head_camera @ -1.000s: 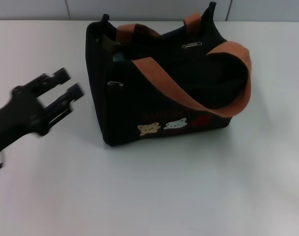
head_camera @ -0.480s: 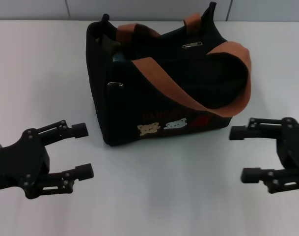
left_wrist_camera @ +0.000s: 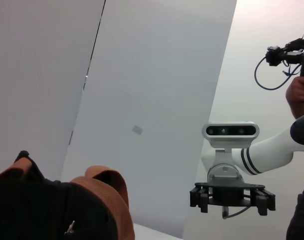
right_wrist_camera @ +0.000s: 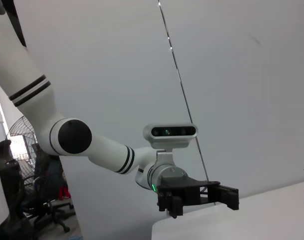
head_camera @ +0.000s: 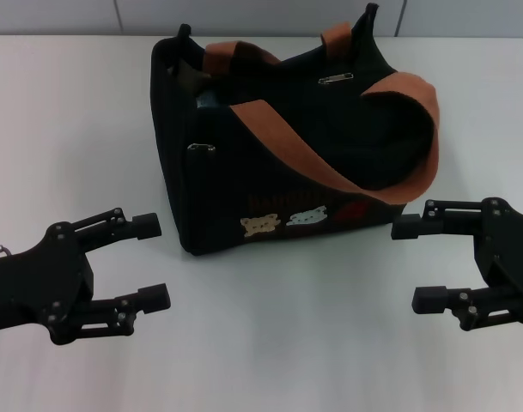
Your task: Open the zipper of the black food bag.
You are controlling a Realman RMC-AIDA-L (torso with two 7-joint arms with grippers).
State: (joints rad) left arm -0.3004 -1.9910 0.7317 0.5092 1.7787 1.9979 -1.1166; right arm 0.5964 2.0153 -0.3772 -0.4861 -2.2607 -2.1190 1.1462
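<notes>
The boxy black fabric food bag (head_camera: 287,146), soft-sided with 2 floppy orange-brown straps (head_camera: 330,163) and small tan and white bear patches (head_camera: 284,222), sits at the far middle of the smooth white table (head_camera: 261,343); its top appears to gape already, so the zip looks largely open, though the thin black zipper track itself is too dark to trace. The small silver metal pull tab (head_camera: 336,78) lies near the far right corner of the top. The black left gripper (head_camera: 149,262) and black right gripper (head_camera: 409,262) hover near the table's left and right front, fingers spread apart, touching nothing.

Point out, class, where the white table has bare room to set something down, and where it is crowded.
Bare: the near strip between the open left gripper and open right gripper, before the boxy black fabric food bag; also the white table to the bag's left. Crowded: beside the bag's near corners, by the fingertips.
</notes>
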